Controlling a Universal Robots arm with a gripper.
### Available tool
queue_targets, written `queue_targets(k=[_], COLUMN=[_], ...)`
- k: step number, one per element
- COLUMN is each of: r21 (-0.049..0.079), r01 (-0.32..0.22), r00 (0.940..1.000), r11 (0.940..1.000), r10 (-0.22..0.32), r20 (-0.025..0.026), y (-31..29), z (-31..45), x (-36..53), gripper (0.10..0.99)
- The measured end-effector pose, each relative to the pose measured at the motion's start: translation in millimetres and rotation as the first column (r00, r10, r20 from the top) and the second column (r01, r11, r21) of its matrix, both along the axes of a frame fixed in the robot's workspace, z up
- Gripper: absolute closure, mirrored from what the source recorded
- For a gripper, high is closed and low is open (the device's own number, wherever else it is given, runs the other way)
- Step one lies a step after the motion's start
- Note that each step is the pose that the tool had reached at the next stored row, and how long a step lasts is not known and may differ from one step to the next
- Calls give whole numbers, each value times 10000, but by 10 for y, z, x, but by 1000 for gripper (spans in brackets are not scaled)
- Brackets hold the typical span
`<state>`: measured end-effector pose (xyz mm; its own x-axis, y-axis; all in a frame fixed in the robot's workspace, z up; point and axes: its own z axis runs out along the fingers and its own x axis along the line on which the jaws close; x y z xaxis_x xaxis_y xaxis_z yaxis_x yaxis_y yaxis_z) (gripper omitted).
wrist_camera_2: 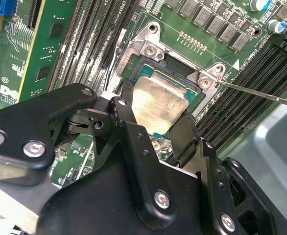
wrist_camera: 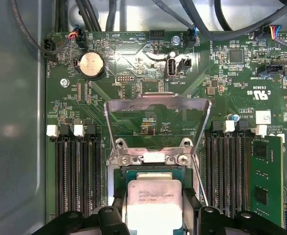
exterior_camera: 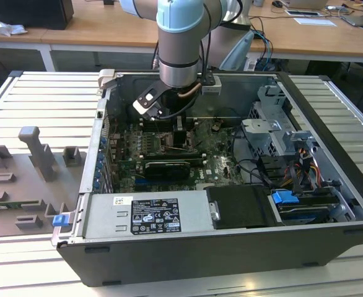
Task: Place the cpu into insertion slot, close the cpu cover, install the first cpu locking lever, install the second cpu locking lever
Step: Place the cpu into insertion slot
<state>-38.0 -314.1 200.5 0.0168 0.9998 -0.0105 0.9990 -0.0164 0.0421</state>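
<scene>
Open computer case (exterior_camera: 169,260) on slatted table (exterior_camera: 39,99). Pale blue arm (exterior_camera: 180,37) reaches down inside; gripper (exterior_camera: 180,137) low over green board (exterior_camera: 222,164). Labelled power supply (exterior_camera: 150,213) at front. Grey fixtures (exterior_camera: 36,154) at exterior view's left.
</scene>
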Motion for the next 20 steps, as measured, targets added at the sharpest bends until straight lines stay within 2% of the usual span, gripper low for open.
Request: queue_targets(k=[2,3,8,9,10,17,19,20], r21=[0,0,0,0,-1,2,1,0], r01=[0,0,0,0,0,2,0,1], r00=[10000,10000,10000,10000,10000,10000,10000,10000], r11=[10000,10000,10000,10000,10000,10000,10000,10000], r10=[0,0,0,0,0,-2,0,-1], r20=[0,-1,0,0,0,-2,0,0], y=[0,0,0,0,0,0,0,0], z=[-1,-1,-4,-4,-4,-6,-7,-7], x=[0,0,0,0,-1,-9,6,9], gripper=[545,471,471,486,553,553,541,478])
